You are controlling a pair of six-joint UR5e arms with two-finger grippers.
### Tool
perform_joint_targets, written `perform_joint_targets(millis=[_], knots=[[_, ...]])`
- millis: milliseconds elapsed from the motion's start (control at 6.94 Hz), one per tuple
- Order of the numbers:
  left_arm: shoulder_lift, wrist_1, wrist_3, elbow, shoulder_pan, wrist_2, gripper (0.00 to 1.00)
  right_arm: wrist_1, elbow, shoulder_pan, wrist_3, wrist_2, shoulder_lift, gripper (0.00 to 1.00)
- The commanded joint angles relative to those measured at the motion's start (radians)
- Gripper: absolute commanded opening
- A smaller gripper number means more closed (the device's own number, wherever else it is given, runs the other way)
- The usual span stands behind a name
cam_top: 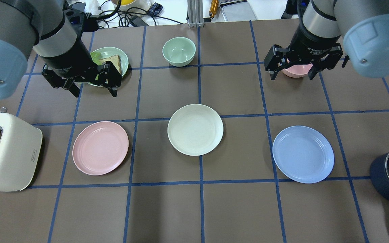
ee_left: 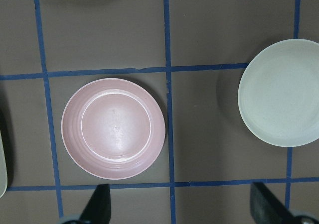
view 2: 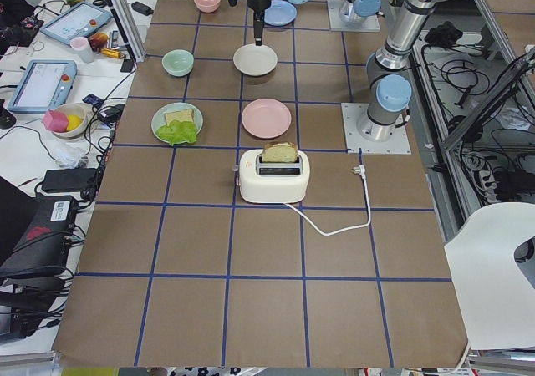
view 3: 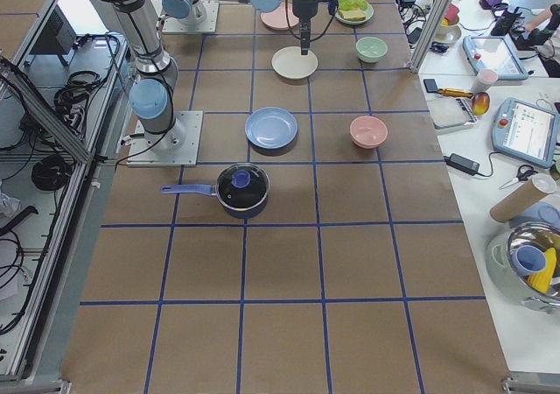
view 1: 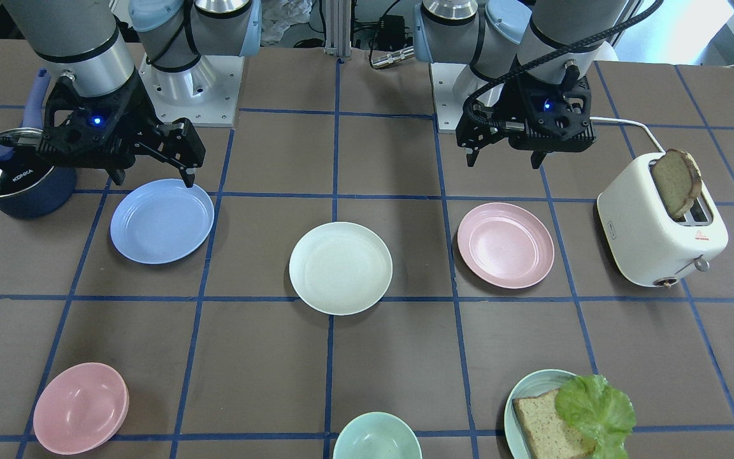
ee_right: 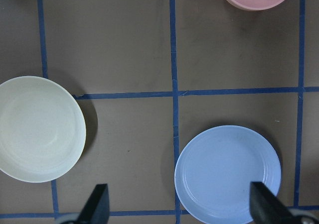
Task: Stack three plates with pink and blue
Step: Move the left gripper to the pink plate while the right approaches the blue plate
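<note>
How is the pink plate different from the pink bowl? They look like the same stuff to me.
The pink plate is wide and shallow, while the pink bowl is narrower across and clearly deeper. The pink plate lies on the robot's left side, in a row with the cream plate and beside the toaster. The pink bowl sits on the robot's right side, a row farther from the robot. Both are round, pale pink, empty and upright.

Three plates (cam_top: 195, 130) apart in a row between toaster (cam_top: 12, 152) and pot (cam_top: 385, 180)

four plates (view 1: 162, 220) (view 1: 340, 268) (view 1: 505, 245) (view 1: 521, 396), two bowls (view 1: 80, 408) (view 1: 376, 438), toaster (view 1: 654, 236), pot (view 1: 23, 186)
</note>
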Motion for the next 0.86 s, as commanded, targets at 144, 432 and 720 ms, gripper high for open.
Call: perform_joint_targets(millis=[144,432,720], knots=[[0.000,0.000,0.000,0.003,0.005,-0.002,1.00,0.002,0.002,-0.002,0.003,0.000,0.002,1.00],[-0.013,0.002,0.001,0.003,0.005,0.000,1.00,-0.099,0.081,-0.026,-0.001,-0.009,0.003,1.00],[-0.015,0.008,0.001,0.001,0.005,0.000,1.00,-0.104,0.170,-0.144,-0.090,-0.008,0.002,1.00]])
